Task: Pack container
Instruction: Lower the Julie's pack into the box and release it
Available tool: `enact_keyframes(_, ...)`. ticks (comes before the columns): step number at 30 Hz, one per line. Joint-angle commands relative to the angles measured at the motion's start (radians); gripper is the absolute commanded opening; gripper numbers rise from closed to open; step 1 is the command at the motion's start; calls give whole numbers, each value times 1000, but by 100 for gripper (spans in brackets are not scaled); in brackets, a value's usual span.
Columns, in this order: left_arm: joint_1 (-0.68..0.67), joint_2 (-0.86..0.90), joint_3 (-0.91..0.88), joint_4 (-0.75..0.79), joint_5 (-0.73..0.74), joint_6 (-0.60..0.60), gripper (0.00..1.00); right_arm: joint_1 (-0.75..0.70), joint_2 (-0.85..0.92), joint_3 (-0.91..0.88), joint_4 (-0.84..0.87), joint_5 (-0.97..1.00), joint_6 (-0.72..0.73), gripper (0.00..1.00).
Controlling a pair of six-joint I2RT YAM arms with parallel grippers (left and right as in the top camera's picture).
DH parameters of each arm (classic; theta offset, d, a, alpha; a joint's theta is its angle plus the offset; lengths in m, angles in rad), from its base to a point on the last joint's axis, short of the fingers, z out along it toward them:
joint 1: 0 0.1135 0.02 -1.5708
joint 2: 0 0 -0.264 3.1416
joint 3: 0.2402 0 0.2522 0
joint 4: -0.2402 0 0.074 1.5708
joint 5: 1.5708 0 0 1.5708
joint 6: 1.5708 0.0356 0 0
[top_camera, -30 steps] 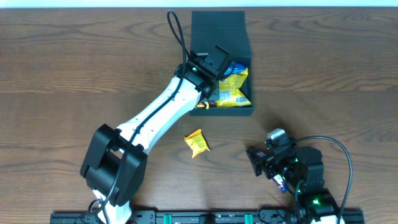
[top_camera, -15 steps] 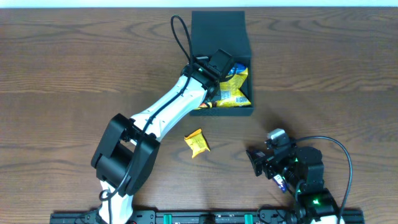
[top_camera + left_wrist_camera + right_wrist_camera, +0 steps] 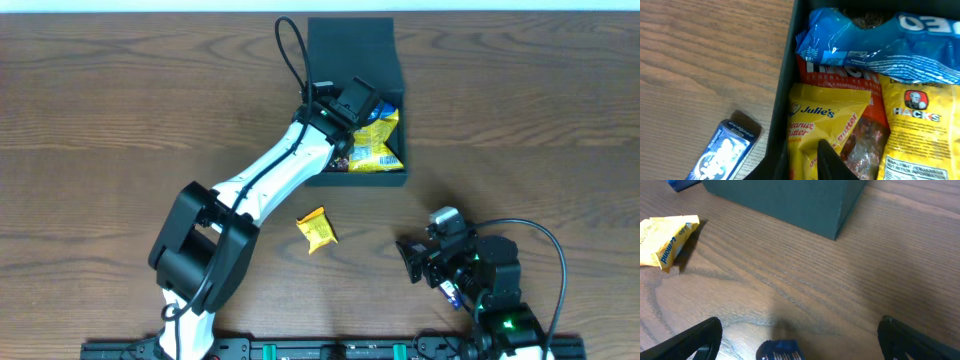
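The container [image 3: 350, 50], a dark square box with its flap lid open at the back, holds several snack packets [image 3: 380, 145]. My left gripper [image 3: 357, 101] is inside its left side. In the left wrist view the left gripper [image 3: 803, 165] is slightly open at a yellow Julie's peanut butter packet [image 3: 827, 117], down among Hacks packets and a blue bag, next to the container wall [image 3: 785, 100]. My right gripper [image 3: 411, 262] is open near the front right. In its wrist view the right gripper [image 3: 800, 342] has a small blue packet [image 3: 780, 351] on the table between its fingers.
A yellow packet [image 3: 317, 228] lies on the table in front of the container, and shows in the right wrist view [image 3: 669, 241]. A blue gum pack [image 3: 724, 151] lies on the table just left of the container. The container's side wall [image 3: 785, 200] faces the right gripper.
My left gripper has moved a little back and further over the container's inside. The right arm and the loose yellow packet have not moved.
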Motion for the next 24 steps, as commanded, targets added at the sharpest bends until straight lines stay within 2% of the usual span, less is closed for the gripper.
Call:
enact_keyframes(1,-4,40,12,-10,-7,4,21,-7,-2,-4,-1,0,-11,99)
enact_keyframes(2,-6,40,12,-21,8,7,27,-7,-2,-4,-1,0,-11,99)
enact_keyframes(3,-11,40,12,-31,14,11,49,-7,-2,-4,-1,0,-11,99)
enact_keyframes(4,-14,40,12,-42,18,21,59,-7,-2,-4,-1,0,-11,99)
enact_keyframes(9,-18,40,12,-90,17,30,64,-7,-2,-4,-1,0,-11,99)
enact_keyframes(12,-18,40,12,-92,17,30,63,-7,-2,-4,-1,0,-11,99)
enact_keyframes(15,-18,40,12,-92,17,30,45,-7,-2,-4,-1,0,-11,99)
enact_keyframes(16,-18,40,12,-90,17,30,42,-7,-2,-4,-1,0,-11,99)
enact_keyframes(20,-18,40,12,-87,16,30,38,-7,-2,-4,-1,0,-11,99)
enact_keyframes(22,-18,41,12,-85,14,30,30,-7,-2,-4,-1,0,-11,99)
enact_keyframes(24,-18,41,12,-85,-5,30,28,-7,-2,-4,-1,0,-11,99)
